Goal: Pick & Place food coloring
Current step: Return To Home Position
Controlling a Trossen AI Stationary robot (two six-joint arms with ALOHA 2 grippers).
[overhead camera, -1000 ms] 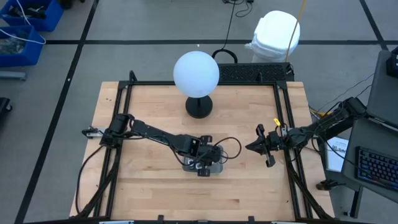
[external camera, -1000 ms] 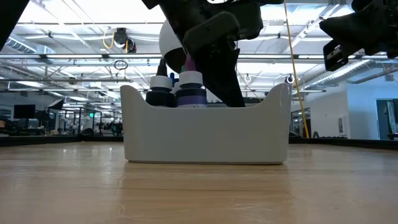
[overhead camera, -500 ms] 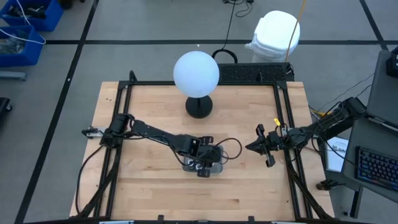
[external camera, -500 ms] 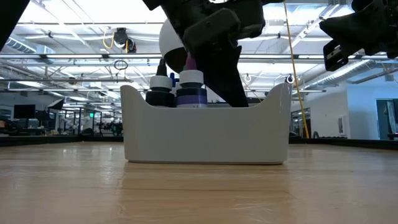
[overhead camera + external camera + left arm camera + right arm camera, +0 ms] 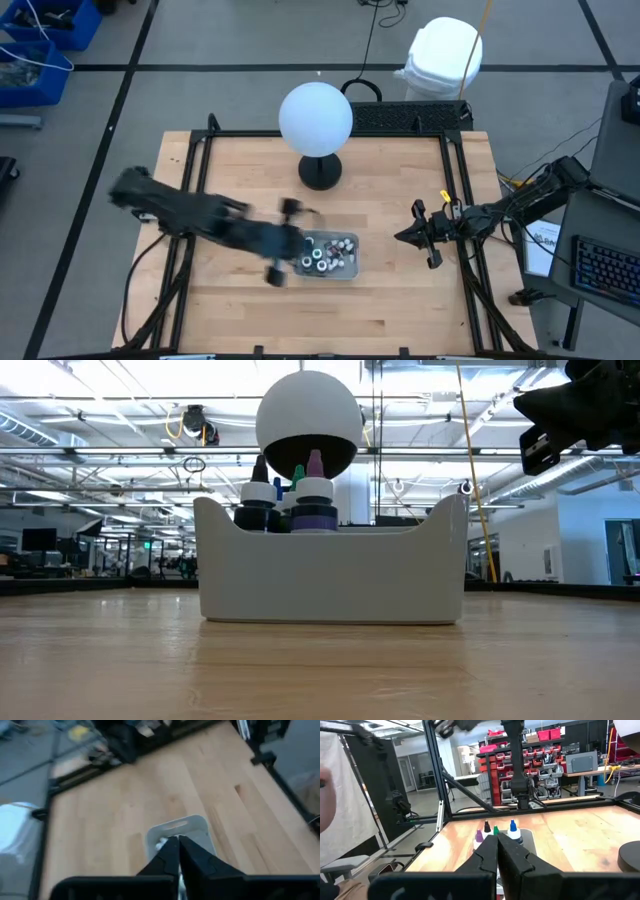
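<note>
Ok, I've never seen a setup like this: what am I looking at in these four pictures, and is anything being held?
These are two robot arms at a wooden table, each ending in a two-finger gripper. One picture looks straight down, one looks level across the tabletop, two come from cameras on the arms' wrists. On the table stand a grey tray holding food coloring bottles and, farther back, a white globe on a black base. The left gripper is by the tray's left side, blurred from above; the right gripper waits at the table's right edge. Both are shut and hold nothing.
</note>
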